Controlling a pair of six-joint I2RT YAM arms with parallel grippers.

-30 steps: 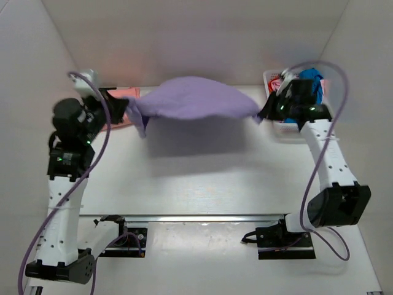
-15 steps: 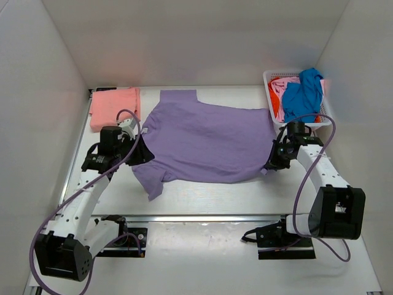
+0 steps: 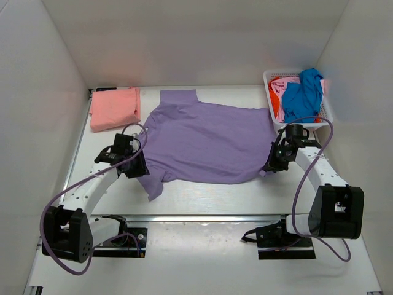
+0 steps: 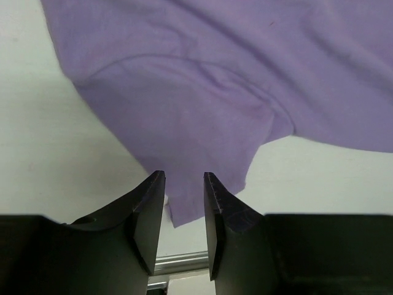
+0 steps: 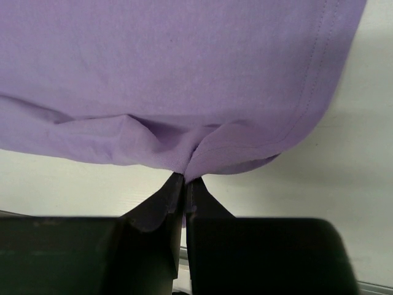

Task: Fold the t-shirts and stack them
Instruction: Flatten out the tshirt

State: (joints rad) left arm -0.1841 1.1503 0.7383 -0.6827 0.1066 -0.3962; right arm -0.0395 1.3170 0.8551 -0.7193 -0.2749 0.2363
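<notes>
At table (image 3: pixel 202 198) centre, lavender shirt (image 3: pixel 206 142) lies spread flat. Right gripper (image 5: pixel 184 179) is clamped on its right hem. Left gripper (image 4: pixel 184 178) stands parted over the near-left sleeve tip, apparently not gripping. Salmon shirt (image 3: pixel 113 108) sits folded far left; other shirts (image 3: pixel 302 96) fill the basket (image 3: pixel 270 76) far right.

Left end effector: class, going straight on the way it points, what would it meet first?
The purple shirt: its sleeve lies right ahead of the open left end effector, though depth is unclear.
</notes>
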